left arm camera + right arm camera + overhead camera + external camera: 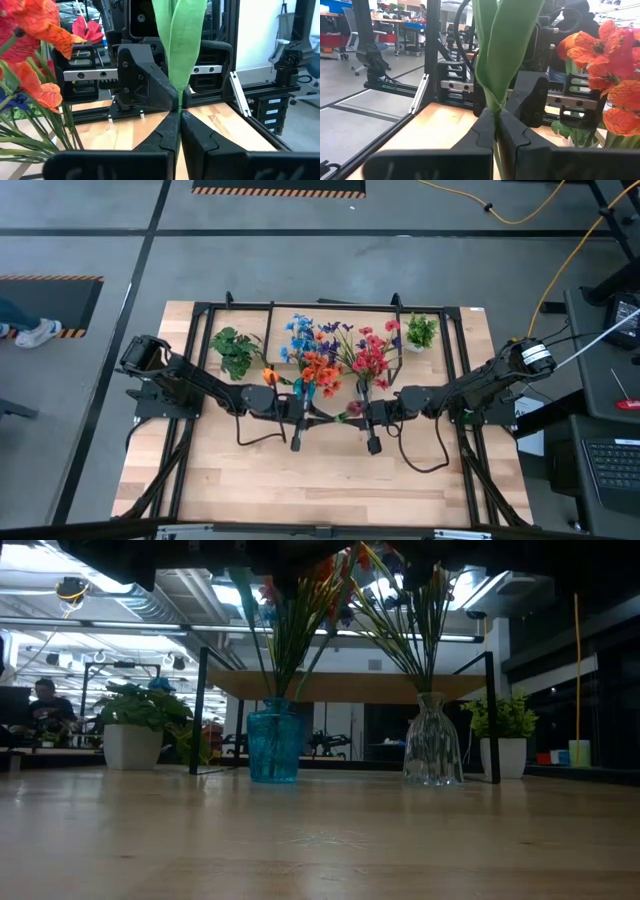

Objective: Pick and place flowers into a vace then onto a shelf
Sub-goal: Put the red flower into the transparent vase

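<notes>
A flower with long green leaves (181,45) (500,50) stands upright between my two grippers over the table's middle (340,412); its bloom is above both wrist views. My left gripper (322,413) (179,120) and my right gripper (354,411) (496,122) face each other, both shut on the flower. Behind them a blue vase (273,745) and a clear glass vase (432,742) stand on the table in front of the shelf (340,686). Both vases hold bunches of flowers (318,360) (372,352). My left gripper pinches the flower between its two fingers at the foot of the leaves (179,100). The fingers come in level from the table's left side, across the stem. The flower stands upright in the hold. My right gripper pinches the same flower between its two fingers just under the leaves (495,106), level from the table's right side and across the stem. A piece of stem (498,150) runs down below the fingers, and the leaves rise straight up.
A leafy potted plant (235,350) stands at the shelf's left end and a smaller one (420,332) at its right end. The shelf's black legs (200,710) (492,715) flank the vases. Bare wooden tabletop (320,480) lies on the near side.
</notes>
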Robot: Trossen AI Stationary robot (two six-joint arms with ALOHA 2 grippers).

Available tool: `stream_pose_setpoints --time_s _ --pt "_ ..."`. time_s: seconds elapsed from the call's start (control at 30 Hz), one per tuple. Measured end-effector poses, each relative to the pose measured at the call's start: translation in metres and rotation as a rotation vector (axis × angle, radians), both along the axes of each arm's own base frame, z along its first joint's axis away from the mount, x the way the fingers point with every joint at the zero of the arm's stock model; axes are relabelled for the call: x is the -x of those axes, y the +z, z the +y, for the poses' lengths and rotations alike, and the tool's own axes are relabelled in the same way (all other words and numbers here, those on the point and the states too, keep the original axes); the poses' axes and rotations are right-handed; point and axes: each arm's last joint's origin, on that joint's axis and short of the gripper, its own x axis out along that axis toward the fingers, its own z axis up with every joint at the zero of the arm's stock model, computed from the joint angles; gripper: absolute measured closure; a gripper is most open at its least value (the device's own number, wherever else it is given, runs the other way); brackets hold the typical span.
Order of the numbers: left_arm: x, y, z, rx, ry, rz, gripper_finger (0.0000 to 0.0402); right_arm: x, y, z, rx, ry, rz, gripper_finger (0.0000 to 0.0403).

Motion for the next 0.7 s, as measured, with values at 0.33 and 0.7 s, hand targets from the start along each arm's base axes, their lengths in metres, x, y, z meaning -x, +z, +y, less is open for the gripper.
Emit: stream_pose_setpoints --time_s 0.33,0.7 --pt "0.007 0.0 -0.024 -0.004 -0.073 0.005 0.0329 0.004 0.001 0.004 -0.028 0.019 0.032 0.0401" --pt "0.039 0.021 -0.045 -0.055 -0.031 0.12 0.0297 0.035 0.028 0.016 -0.023 -0.037 0.072 0.0402"
